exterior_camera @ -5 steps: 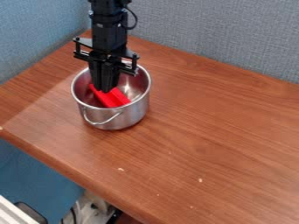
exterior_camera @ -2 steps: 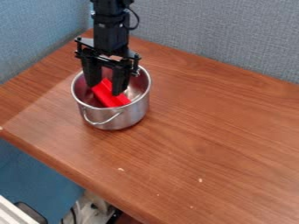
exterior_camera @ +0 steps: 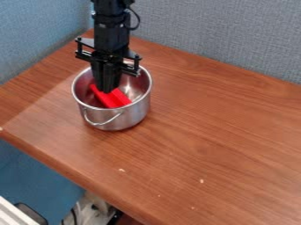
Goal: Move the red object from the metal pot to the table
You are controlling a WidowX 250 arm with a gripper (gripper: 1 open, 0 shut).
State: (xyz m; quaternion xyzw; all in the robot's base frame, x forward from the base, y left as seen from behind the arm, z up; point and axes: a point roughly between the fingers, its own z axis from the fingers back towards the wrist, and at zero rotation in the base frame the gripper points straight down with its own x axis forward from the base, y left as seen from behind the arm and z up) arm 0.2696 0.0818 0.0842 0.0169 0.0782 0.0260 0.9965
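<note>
The metal pot (exterior_camera: 121, 118) stands on the left part of the table (exterior_camera: 217, 132), shiny and round. Inside it lies the red object (exterior_camera: 114, 100), slanting across the bottom. My black gripper (exterior_camera: 107, 87) reaches straight down into the pot from above. Its two fingers are drawn in close together over the upper end of the red object, which shows beside and below them. The object's lower end still rests on the pot's floor.
A blue-grey wall rises behind the table. The tabletop's rounded front edge (exterior_camera: 70, 171) runs diagonally, with the floor and some clutter below it. Bare wood stretches to the right of the pot.
The fingers were together a second ago, spread wide inside the pot, and have now closed together over the red object. The pot and arm have stayed in place.
</note>
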